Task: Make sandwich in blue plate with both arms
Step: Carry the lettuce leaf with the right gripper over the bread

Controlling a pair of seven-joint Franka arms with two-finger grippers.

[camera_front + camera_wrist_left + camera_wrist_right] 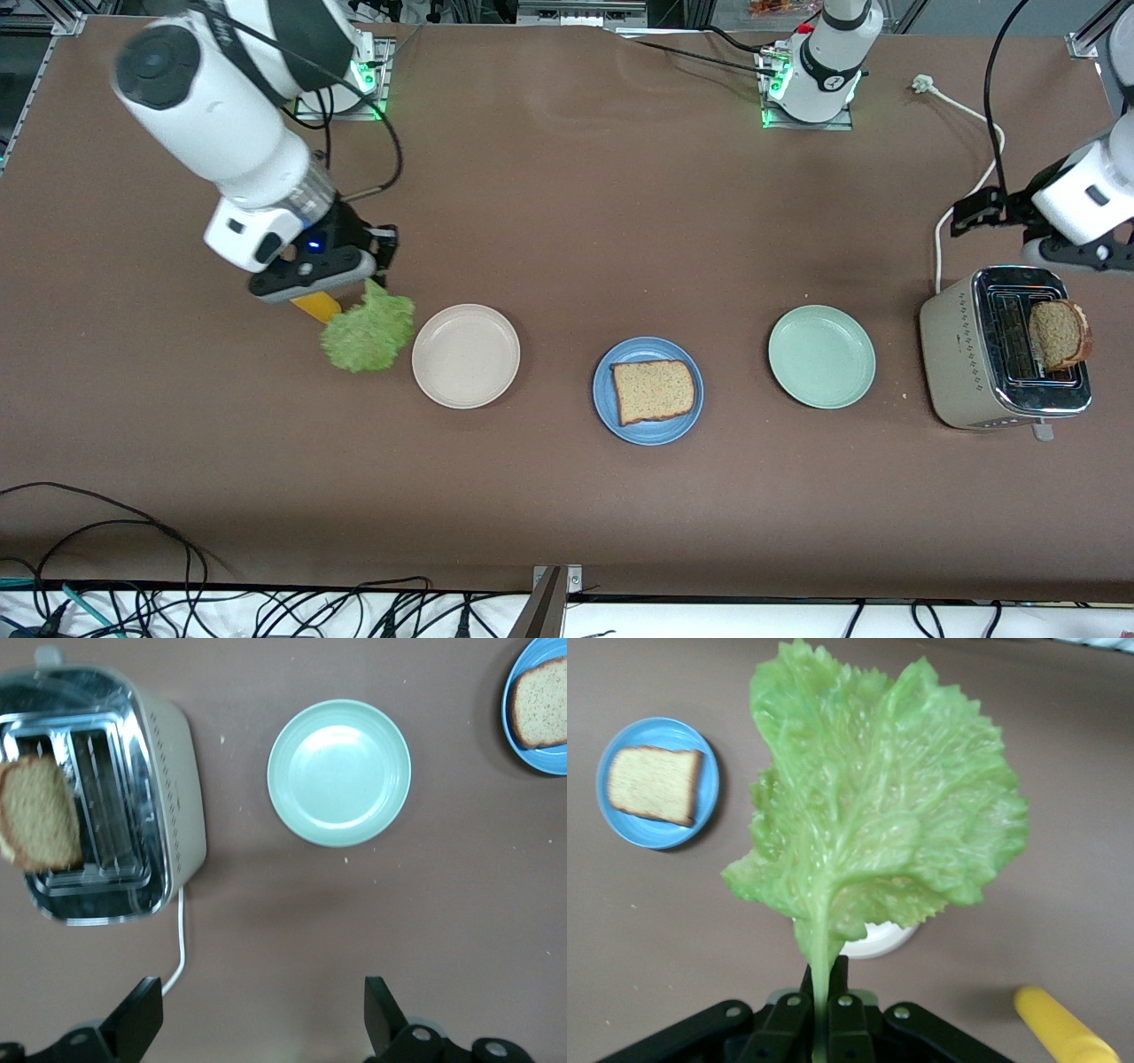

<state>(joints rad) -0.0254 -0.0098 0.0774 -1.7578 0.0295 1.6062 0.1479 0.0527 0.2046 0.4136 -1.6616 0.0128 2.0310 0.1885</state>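
My right gripper [379, 266] [822, 979] is shut on the stem of a ruffled green lettuce leaf [368, 330] [877, 815]. The leaf hangs over the table beside the beige plate [466, 355]. One brown bread slice [653, 391] [654, 784] lies flat in the blue plate [606, 403] [620, 828] at mid-table. A second bread slice [1059, 334] [35, 815] stands up out of the toaster [966, 354] [173, 788]. My left gripper [973, 215] [261, 1014] hovers open and empty above the table beside the toaster.
A mint-green plate [821, 356] [339, 771] sits between the blue plate and the toaster. A yellow squeeze bottle [316, 306] [1063, 1028] lies under my right hand. The toaster's white cable [970, 190] runs toward the robots' bases.
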